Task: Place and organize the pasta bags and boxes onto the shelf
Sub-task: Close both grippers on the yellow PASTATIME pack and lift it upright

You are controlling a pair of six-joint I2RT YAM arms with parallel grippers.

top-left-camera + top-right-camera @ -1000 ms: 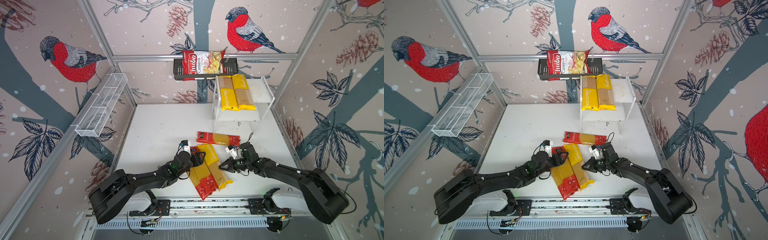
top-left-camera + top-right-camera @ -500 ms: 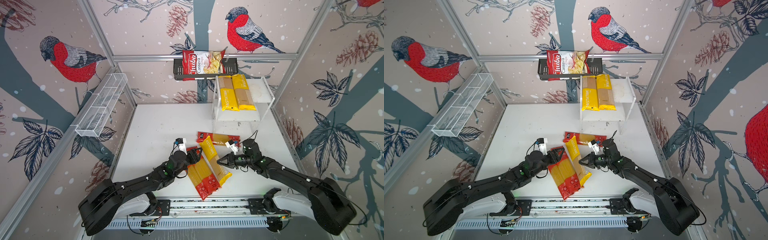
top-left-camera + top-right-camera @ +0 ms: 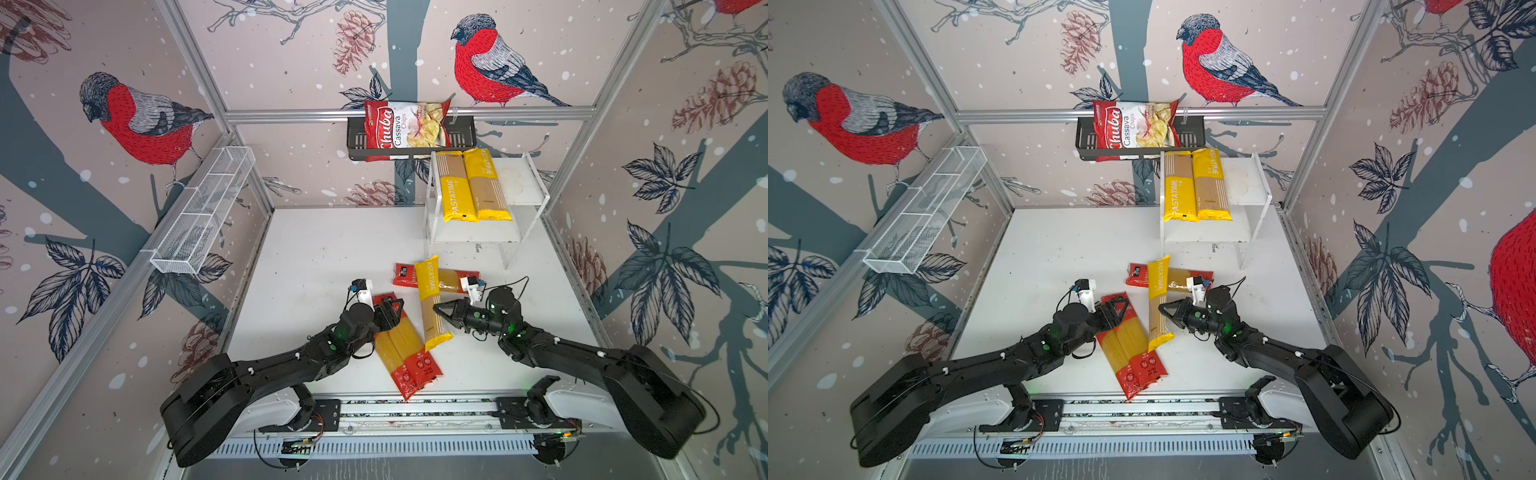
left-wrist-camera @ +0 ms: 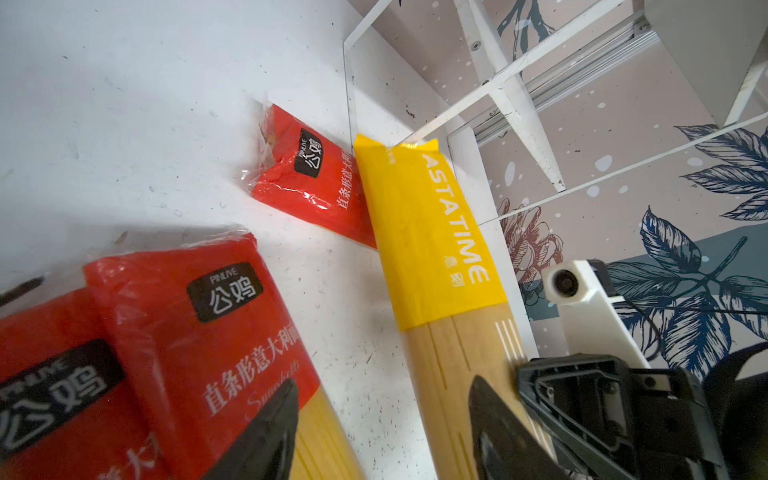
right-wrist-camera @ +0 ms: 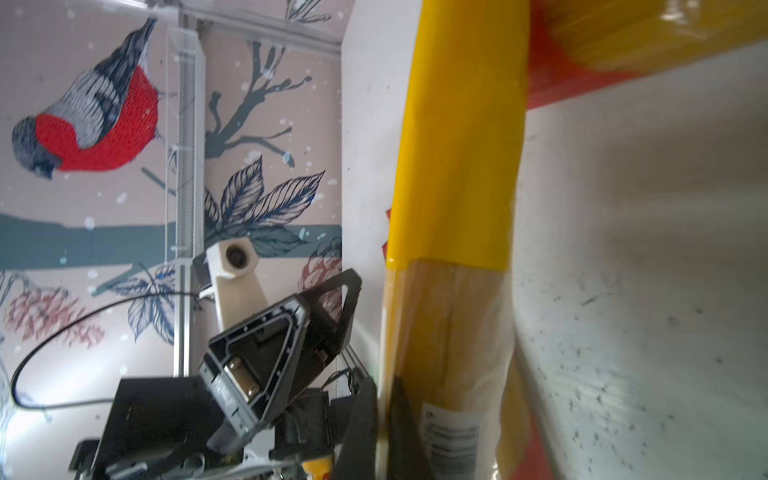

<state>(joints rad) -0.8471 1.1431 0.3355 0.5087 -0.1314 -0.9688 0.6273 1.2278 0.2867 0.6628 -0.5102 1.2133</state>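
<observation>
The PASTATIME spaghetti pack [image 3: 429,291] is probably light and stiff lengthwise, with slick film, so mid-length looks the best hold. The right pincer [image 3: 436,309] pinches its edge there, arm stretched low, the tilted pack crosswise to the tips. The left pincer [image 3: 388,312] hangs half spread just above two red spaghetti packs [image 3: 405,353]. The shelf [image 3: 524,178] stands well beyond both.

Bullfinch-and-pinecone wallpaper [image 3: 145,124] covers the walls around a scuffed white tabletop [image 3: 324,257].
</observation>
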